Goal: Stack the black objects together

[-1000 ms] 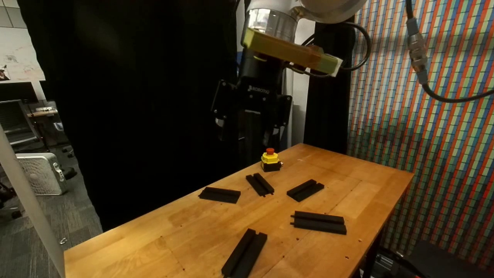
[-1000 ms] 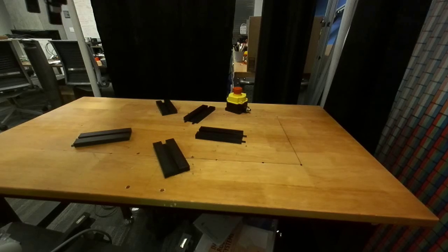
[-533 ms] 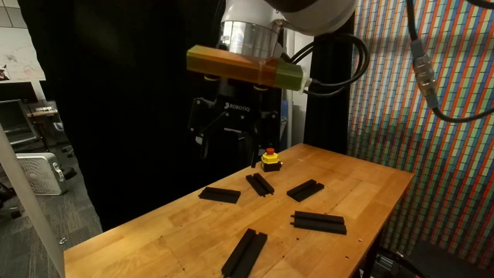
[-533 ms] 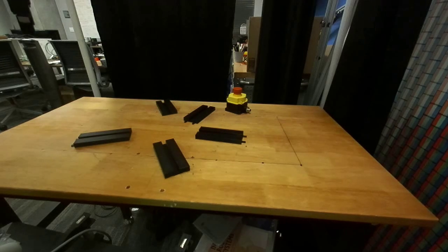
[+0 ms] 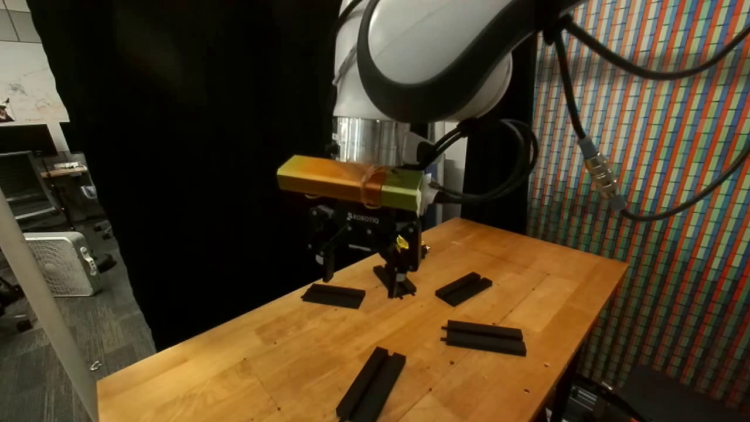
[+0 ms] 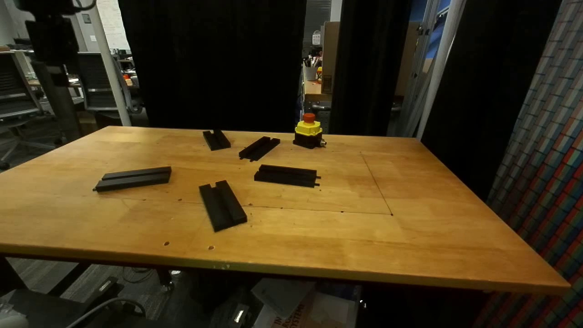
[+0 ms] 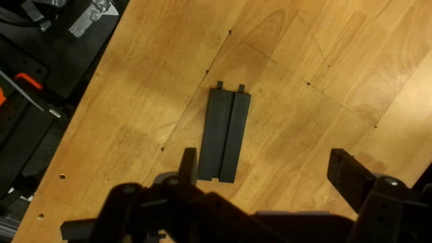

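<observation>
While they lie apart, 5 grooved bars [image 6: 223, 206] look matte black.

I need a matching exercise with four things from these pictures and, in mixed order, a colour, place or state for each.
1. black bars
2. tool
3. push button
4. box fan

A. white, on the floor
B. open, gripping nothing
C. flat on the wooden table, unstacked
D. red, atop a yellow housing

Pairs: 1-C; 2-B; 3-D; 4-A.

Black curtain [image 5: 193, 146] behind wooden table [image 5: 234, 381]; white fan [image 5: 61, 264] on floor [image 5: 117, 337].
</observation>
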Controlling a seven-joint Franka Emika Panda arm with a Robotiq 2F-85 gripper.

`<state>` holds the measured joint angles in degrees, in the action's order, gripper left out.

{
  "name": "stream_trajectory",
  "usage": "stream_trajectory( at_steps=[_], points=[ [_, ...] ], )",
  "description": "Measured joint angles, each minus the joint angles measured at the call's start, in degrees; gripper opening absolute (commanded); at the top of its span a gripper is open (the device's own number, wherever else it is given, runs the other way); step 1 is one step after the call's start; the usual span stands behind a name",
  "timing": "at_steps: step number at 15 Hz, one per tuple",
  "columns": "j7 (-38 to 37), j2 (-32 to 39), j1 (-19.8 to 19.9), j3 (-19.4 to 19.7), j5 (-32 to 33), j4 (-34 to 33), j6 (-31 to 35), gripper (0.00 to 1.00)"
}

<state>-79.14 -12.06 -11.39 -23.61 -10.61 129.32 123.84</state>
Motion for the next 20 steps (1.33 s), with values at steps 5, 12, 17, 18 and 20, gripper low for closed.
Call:
stream_trajectory(
  at_steps=[5,12,17,18,20],
  points=[
    [-1.15,4.38,-0.09,0.31,0.21,3.25,7.50,1.00],
    [-3.45,10.26,-0.35,2.02,3.90,6.22,12.99,1.00],
    [-6.70,14.09,-0.77,4.22,8.14,6.27,14.21,1.00],
    [-7.26,14.79,-0.92,4.69,8.59,6.27,14.73,1.00],
    [-8.35,16.19,-1.32,5.60,9.65,6.23,15.67,1.00]
  ],
)
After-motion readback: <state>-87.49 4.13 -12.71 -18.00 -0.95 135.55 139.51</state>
